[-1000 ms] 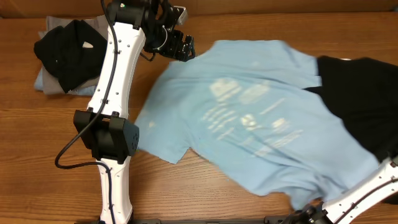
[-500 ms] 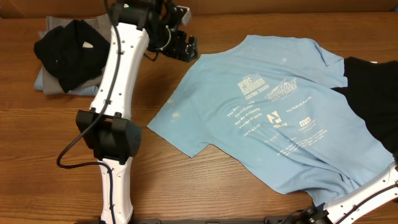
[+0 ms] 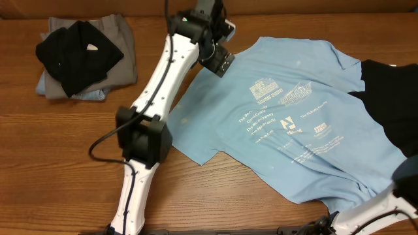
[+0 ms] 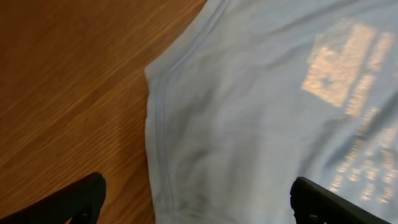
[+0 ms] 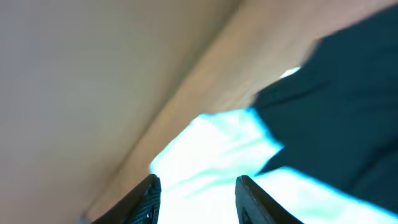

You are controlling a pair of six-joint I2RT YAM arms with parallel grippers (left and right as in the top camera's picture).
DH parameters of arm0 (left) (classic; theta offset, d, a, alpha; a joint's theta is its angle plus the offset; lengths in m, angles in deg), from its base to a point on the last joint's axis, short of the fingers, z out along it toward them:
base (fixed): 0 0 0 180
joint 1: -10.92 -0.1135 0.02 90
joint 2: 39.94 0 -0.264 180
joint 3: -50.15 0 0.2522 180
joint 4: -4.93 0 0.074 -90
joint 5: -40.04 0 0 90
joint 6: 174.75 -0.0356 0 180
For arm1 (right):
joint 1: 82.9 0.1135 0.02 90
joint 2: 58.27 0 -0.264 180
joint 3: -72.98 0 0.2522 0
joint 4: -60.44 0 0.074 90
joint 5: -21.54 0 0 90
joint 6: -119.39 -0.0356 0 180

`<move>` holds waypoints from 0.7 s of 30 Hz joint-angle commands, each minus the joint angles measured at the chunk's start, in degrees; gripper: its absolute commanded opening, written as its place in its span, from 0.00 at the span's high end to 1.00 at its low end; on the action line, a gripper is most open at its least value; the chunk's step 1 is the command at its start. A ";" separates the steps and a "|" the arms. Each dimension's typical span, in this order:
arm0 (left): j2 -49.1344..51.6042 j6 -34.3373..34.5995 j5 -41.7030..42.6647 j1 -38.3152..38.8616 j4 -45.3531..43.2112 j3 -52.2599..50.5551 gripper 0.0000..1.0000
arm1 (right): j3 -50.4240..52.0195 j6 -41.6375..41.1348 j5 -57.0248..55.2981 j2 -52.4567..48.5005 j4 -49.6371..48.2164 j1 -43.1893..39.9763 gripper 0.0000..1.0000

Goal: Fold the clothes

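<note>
The sky-blue T-shirt (image 3: pixel 287 124) lies spread flat, print side up, across the centre and right of the table. My left gripper (image 3: pixel 219 59) hovers over its upper-left sleeve. In the left wrist view it (image 4: pixel 199 208) is open wide, its fingers straddling the sleeve's hem (image 4: pixel 155 130), and holds nothing. A black garment (image 3: pixel 392 98) lies at the right, partly under the shirt. My right gripper (image 5: pixel 198 202) is open and empty, seeing blue shirt fabric (image 5: pixel 217 155) and the black garment (image 5: pixel 348 112). The right arm (image 3: pixel 379 207) shows overhead, at the bottom right.
A stack sits at the back left: a black garment (image 3: pixel 78 55) on top of a grey one (image 3: pixel 124 39) and a light blue one (image 3: pixel 46 85). The left arm's base link (image 3: pixel 134 196) stands at the front left. Bare wood (image 3: pixel 52 156) lies left of it.
The shirt was in motion and blurred; it now lies flat and still. My left gripper has swung right from beside the shirt to over its upper-left sleeve.
</note>
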 commanded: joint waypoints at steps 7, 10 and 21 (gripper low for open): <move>10.84 -0.52 -1.86 -0.94 -3.45 0.63 0.04 | -1.07 2.69 2.40 6.80 7.72 15.02 0.58; 12.55 -0.35 -1.29 -1.01 -4.15 0.63 0.04 | -1.07 3.32 2.14 6.82 9.49 18.03 0.58; 13.44 -0.39 5.92 -0.90 -2.49 0.61 0.43 | -1.07 4.04 1.84 6.82 11.47 20.41 0.58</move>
